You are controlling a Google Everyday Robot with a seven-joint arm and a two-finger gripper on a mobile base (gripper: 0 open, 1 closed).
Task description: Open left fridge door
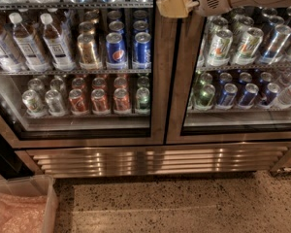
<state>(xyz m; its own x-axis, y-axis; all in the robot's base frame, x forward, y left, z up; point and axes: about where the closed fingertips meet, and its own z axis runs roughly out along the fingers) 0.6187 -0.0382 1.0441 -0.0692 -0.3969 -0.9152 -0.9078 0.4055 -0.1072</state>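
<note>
The left fridge door is a glass pane in a brushed steel frame, filling the left and centre. It looks closed, flush with its twin. Water bottles and Pepsi cans show through it. My gripper is at the top centre, with tan fingers pointing left. It sits in front of the steel strip where the two doors meet. The white arm runs off to the right. The right door shows green-and-white cans.
A steel louvred grille runs under both doors. Speckled floor lies in front. A clear bin with pink material stands at the bottom left corner.
</note>
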